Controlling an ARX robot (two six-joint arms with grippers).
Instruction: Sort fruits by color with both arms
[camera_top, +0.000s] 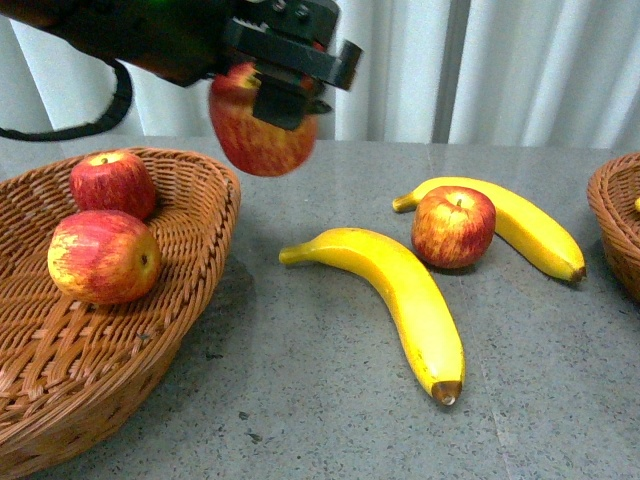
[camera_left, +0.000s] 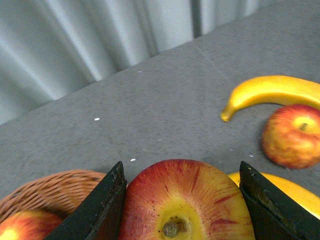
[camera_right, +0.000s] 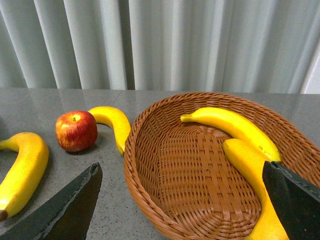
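My left gripper (camera_top: 285, 85) clamps a red apple (camera_top: 262, 140) by its sides, in the air just off the rim of the left basket (camera_top: 205, 195). It looks stiff, smooth and round, so I judge it could slip. My right gripper (camera_right: 180, 172), well away from that basket, gapes empty.

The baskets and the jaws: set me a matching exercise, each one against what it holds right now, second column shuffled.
1. left basket
2. right basket
3. left jaws
4. right jaws

a. nothing, standing wide apart
b. two apples
c. one apple, clamped above the table
d. two bananas

Pairs: 1-b, 2-d, 3-c, 4-a.
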